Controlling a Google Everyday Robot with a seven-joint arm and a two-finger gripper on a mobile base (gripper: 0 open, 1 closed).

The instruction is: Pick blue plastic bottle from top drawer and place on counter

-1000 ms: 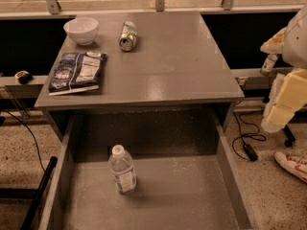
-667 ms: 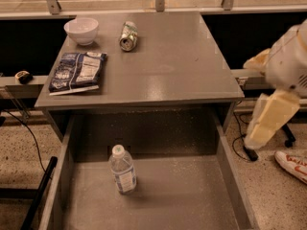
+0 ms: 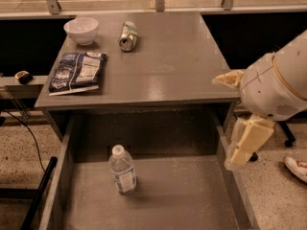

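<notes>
The blue plastic bottle is clear with a white cap and a pale label. It stands upright in the open top drawer, left of the middle and near the back. The counter is the grey speckled tabletop above the drawer. My gripper is at the right, by the counter's front right corner and over the drawer's right wall. Its two cream fingers are spread apart and hold nothing. It is well to the right of the bottle and apart from it.
On the counter are a white bowl at the back left, a crushed green-white can lying beside it, and a dark snack bag at the left edge. A shoe lies on the floor at the right.
My arm has swung in from the right edge toward the drawer's right wall and now fills more of the view. The bottle and the things on the counter have not moved.
</notes>
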